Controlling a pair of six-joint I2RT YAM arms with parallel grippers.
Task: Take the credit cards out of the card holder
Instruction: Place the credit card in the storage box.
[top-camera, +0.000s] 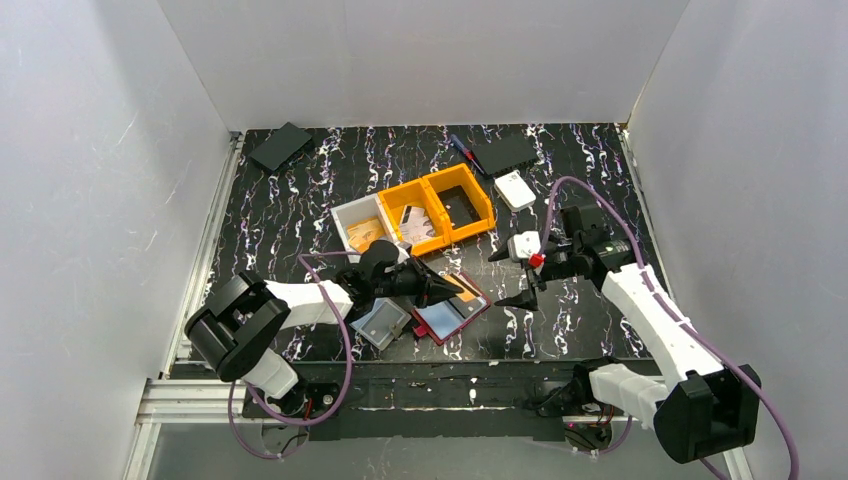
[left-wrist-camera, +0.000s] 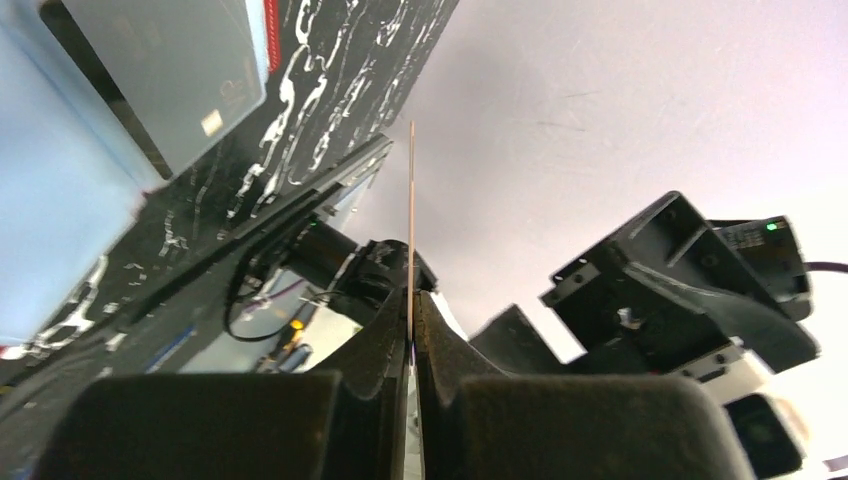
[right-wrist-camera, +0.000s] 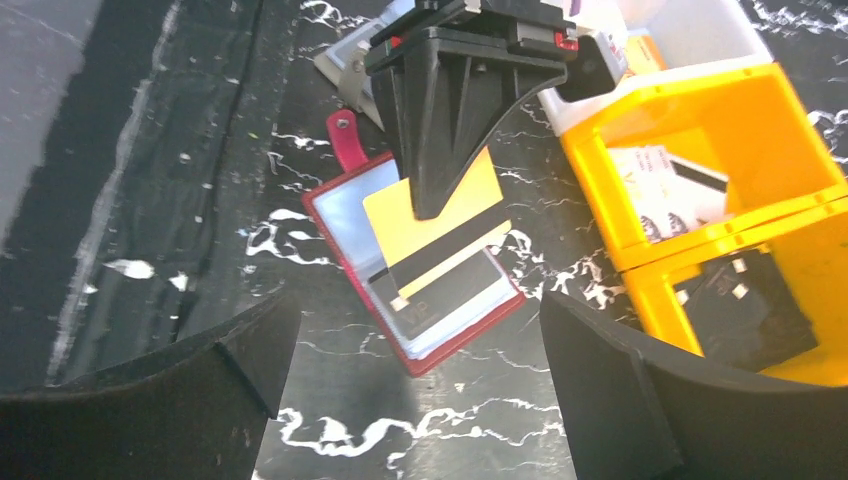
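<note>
A yellow credit card (right-wrist-camera: 440, 220), black stripe showing, is pinched in the left gripper (top-camera: 452, 290) well above the open red card holder (right-wrist-camera: 340, 225), which lies on the marbled table (right-wrist-camera: 150, 200). The card hides much of the holder's clear pockets, and the left wrist camera sees it only edge-on. The right gripper (top-camera: 510, 278) stands wide and empty nearby.

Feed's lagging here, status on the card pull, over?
Left gripper shut on yellow card over open card holder. Right gripper open, empty. Grey card inside. No obstruction seen.
</note>
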